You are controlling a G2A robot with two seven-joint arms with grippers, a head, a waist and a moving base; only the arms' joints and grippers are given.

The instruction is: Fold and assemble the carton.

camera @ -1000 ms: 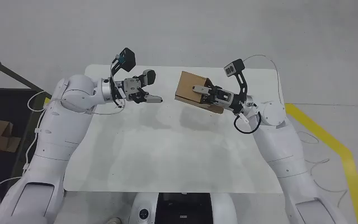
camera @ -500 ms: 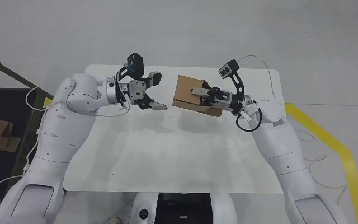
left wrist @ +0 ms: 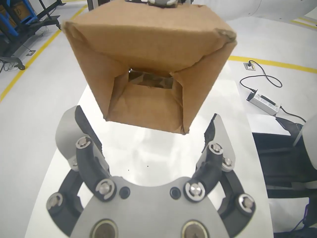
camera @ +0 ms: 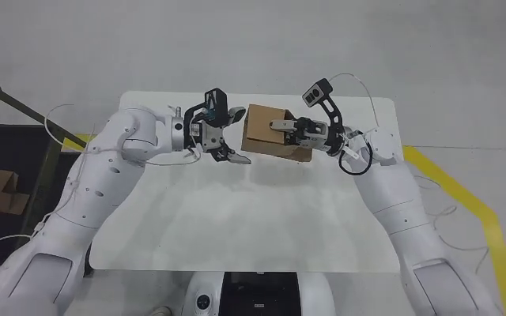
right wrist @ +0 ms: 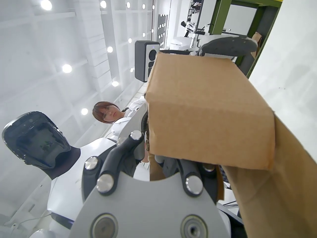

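Carton (camera: 265, 136) held above the tabletop (camera: 237, 221)
My right gripper (camera: 294, 133) is clamped on the carton; my left gripper (left wrist: 146, 127), spread wide, faces its partly folded end without touching.

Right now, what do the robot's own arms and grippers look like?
The left arm and right arm have glossy white rounded shells. The left gripper has a silver base plate with screws, black linkages and silver-backed jaws with black ribbed pads; the right gripper looks alike. A black camera bracket sits at each wrist, with thin cables looping alongside.
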